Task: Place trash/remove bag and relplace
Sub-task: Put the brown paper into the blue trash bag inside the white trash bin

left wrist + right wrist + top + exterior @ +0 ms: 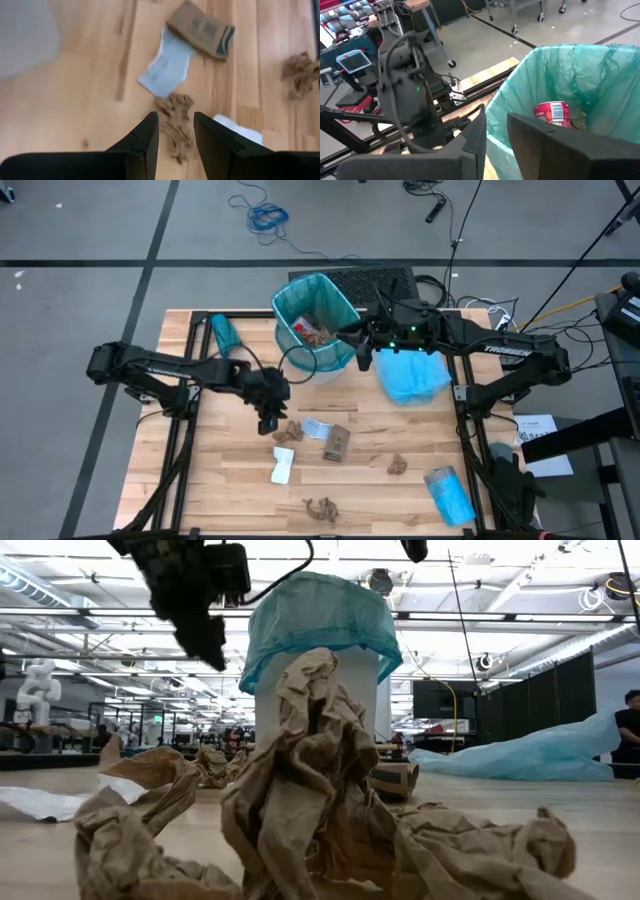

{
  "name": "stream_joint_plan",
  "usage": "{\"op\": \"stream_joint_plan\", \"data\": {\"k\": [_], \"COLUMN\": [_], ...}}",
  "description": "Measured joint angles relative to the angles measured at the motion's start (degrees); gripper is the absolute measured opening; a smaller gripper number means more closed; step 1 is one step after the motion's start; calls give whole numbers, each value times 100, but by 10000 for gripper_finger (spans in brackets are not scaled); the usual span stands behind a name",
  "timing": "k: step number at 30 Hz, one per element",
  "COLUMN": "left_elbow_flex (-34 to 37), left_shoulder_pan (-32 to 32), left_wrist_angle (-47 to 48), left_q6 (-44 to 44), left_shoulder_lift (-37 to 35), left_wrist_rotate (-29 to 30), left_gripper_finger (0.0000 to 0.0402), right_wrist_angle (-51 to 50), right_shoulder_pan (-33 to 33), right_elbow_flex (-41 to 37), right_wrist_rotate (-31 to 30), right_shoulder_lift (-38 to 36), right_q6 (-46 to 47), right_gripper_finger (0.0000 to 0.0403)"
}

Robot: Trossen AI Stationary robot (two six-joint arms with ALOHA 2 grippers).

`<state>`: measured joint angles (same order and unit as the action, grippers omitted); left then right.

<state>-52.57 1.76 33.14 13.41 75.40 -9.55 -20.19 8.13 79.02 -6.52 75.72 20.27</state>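
1. Teal bag roll (pixel 224 333) lies at the table's far left edge, well apart from both grippers.
2. Left gripper (pixel 268 418) hangs over the wooden table (pixel 230 490) at centre-left, its two dark fingers (pixel 145 142) parted with a clear gap and holding nothing. In the left wrist view a crumpled brown paper wad (pixel 176 125) lies on the table right in that gap, below the fingertips; I cannot tell whether they touch it.
3. White packet (pixel 283 465) lies on the table just beyond that wad, on the near side.
4. Pale blue scrap (pixel 316 428) lies just past the same wad, touching a small brown carton (pixel 338 442) with a dark end and print too blurred to read.
5. Another brown paper wad (pixel 322 507) sits near the table's front edge; it fills the foreground of the low view.
6. White bin (pixel 318 320) lined with a teal bag (pixel 318 615) stands at the table's back, centre. Inside lies a red-and-white labelled can (pixel 553 111); its label is unreadable.
7. Right gripper (pixel 364 348) is at the bin's rim, its fingers (pixel 474 137) slightly apart on either side of the bag's edge; whether they pinch it I cannot tell.
8. Loose blue bag (pixel 412 375) lies heaped just beside the right gripper.
9. "TROSSEN" is printed on the right arm (pixel 505 352).
10. One more brown wad (pixel 398 465) and a folded blue bag (pixel 450 492) lie at the table's right front.
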Motion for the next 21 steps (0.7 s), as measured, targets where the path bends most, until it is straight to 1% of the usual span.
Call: {"op": "stream_joint_plan", "data": {"k": [4, 14, 17, 21], "left_elbow_flex": [114, 277, 277, 277], "left_shoulder_pan": [206, 602, 694, 744], "left_wrist_angle": [32, -30, -318, -634], "left_q6": [141, 284, 282, 287], "left_shoulder_lift": [184, 588, 800, 1119], "left_wrist_rotate": [90, 578, 553, 284], "left_gripper_finger": [121, 121, 121, 129], "right_wrist_angle": [3, 14, 21, 25], "right_shoulder_pan": [1, 1, 1, 1], "right_elbow_flex": [0, 0, 0, 0], "right_wrist_rotate": [-109, -129, -129, -129], "right_shoulder_lift": [0, 0, 0, 0], "right_q6": [-1, 2, 24, 39], "right_gripper_finger": [70, 70, 70, 70]}}
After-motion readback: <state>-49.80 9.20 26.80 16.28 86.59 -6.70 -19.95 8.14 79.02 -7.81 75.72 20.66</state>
